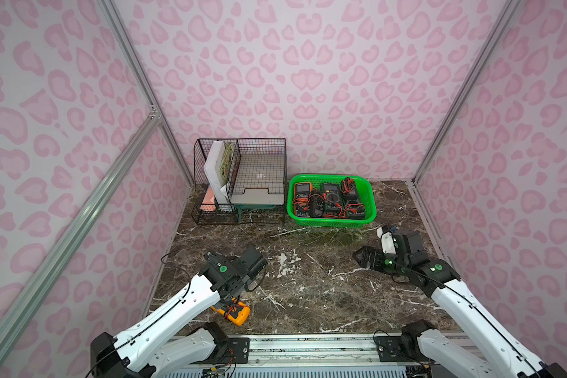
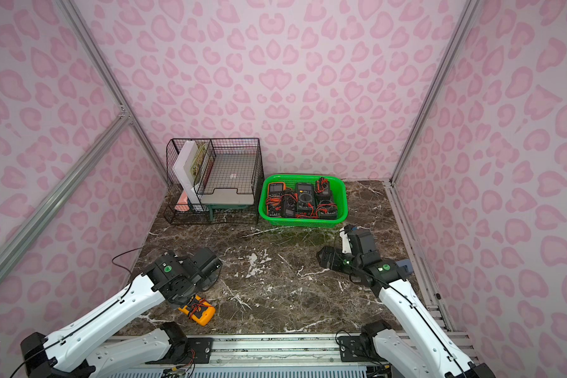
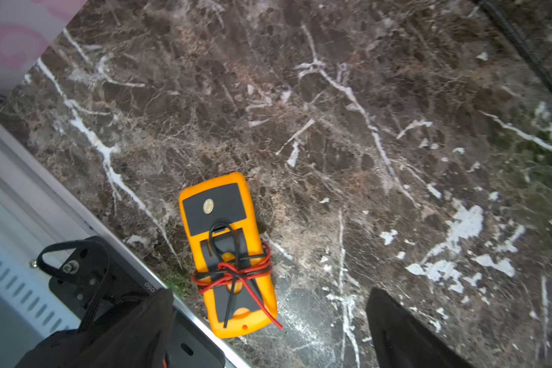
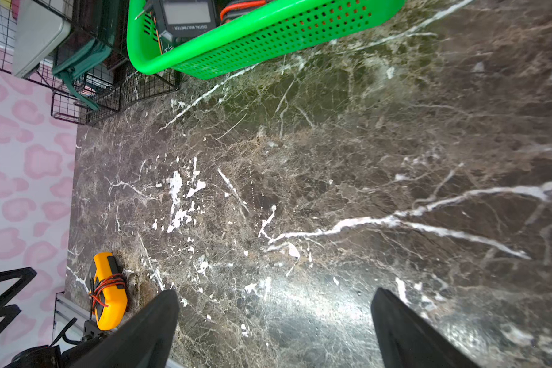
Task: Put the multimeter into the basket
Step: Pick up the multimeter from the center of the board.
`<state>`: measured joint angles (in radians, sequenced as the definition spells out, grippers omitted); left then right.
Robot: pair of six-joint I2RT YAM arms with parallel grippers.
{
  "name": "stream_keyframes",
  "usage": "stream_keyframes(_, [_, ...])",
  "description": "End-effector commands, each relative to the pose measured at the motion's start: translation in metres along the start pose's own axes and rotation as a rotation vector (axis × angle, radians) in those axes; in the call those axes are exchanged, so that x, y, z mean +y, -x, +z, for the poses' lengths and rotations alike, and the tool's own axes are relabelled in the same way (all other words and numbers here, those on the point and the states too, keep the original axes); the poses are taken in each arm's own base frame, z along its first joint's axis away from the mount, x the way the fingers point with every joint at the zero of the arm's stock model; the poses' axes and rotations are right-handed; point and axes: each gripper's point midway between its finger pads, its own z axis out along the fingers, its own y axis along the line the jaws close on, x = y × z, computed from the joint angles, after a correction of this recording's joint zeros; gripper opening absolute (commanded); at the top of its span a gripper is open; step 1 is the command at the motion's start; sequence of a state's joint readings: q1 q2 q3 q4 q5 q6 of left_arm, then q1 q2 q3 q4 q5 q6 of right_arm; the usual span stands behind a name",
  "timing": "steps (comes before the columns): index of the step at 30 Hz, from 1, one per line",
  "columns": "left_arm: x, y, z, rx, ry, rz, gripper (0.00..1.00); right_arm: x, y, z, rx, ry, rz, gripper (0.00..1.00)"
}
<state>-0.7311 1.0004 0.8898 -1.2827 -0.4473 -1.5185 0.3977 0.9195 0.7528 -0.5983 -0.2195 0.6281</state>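
Gaping wide, left claw [image 3: 270,290] and right claw [image 4: 275,290] hover over veined marble [image 1: 308,278] bearing a rounded orange multimeter [image 3: 227,255].

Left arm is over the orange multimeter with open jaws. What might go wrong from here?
1. The orange multimeter lies face down at the front edge of the table; a skewed close by the left gripper might push it onto the rail.
2. Its loose red lead could snag on the rim of the basket.
3. The basket is crowded with other meters, so it may land tilted on top.
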Motion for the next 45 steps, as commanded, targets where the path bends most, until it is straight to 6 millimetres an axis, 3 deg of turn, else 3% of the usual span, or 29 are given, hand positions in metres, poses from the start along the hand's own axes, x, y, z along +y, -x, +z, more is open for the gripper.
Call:
stream_keyframes(1, [0.012, -0.005, 0.010, 0.012, 0.030, -0.081, 0.99, 0.008, 0.011, 0.003, -0.028, -0.005, -0.026, 0.99])
stream_keyframes(17, [0.018, -0.033, 0.059, 0.153, 0.044, -0.148, 0.98, 0.046, 0.019, 0.031, 0.030, 0.020, -0.100, 0.99])
stream_keyframes(31, [0.018, -0.053, 0.091, 0.206, 0.055, -0.165, 0.96, 0.055, 0.028, 0.041, 0.051, 0.013, -0.131, 0.99])
stream_keyframes(38, [0.013, -0.056, 0.099, 0.213, 0.073, -0.138, 0.77, 0.052, 0.033, 0.045, 0.063, -0.031, -0.153, 0.99])
stream_keyframes(45, [-0.006, -0.047, 0.092, 0.207, 0.047, -0.086, 0.44, 0.050, 0.041, 0.047, 0.051, -0.033, -0.151, 0.99])
